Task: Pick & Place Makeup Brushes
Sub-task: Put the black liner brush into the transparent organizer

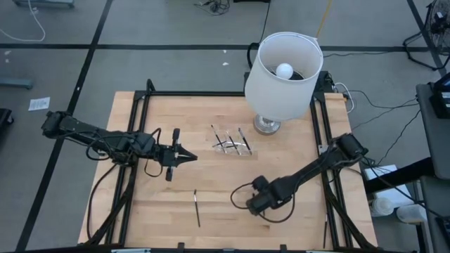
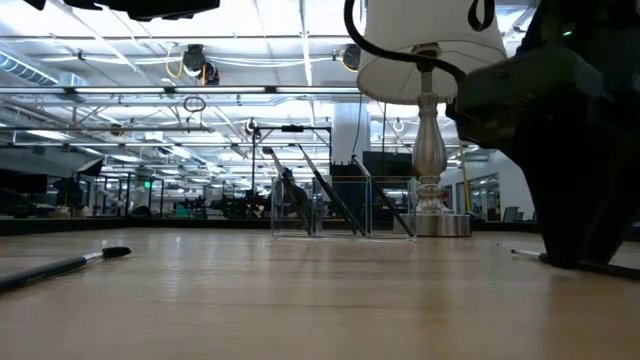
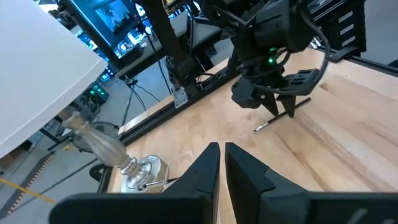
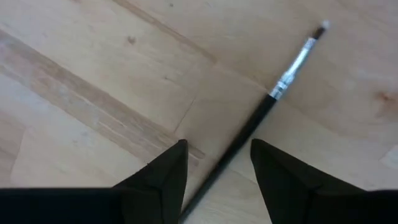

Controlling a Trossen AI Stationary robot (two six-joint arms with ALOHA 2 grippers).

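My right gripper [image 4: 217, 149] is open and low over the table's near middle [image 1: 252, 205]. Its two fingers stand on either side of the black handle of a makeup brush [image 4: 261, 112] without touching it. The brush lies flat on the wood; its silver ferrule and small tip point away from the gripper, and it also shows in the left wrist view [image 3: 273, 121]. A second brush [image 1: 197, 208] lies flat on the table to the left of that. Several more brushes lean in a clear holder [image 1: 232, 144]. My left gripper [image 1: 191, 156] is shut and empty, left of the holder.
A table lamp with a white shade [image 1: 281, 67] and a silver base [image 1: 267, 125] stands at the far right, just behind the holder. A black frame [image 1: 133, 140] runs along the table's edges. Bare wood lies between the two grippers.
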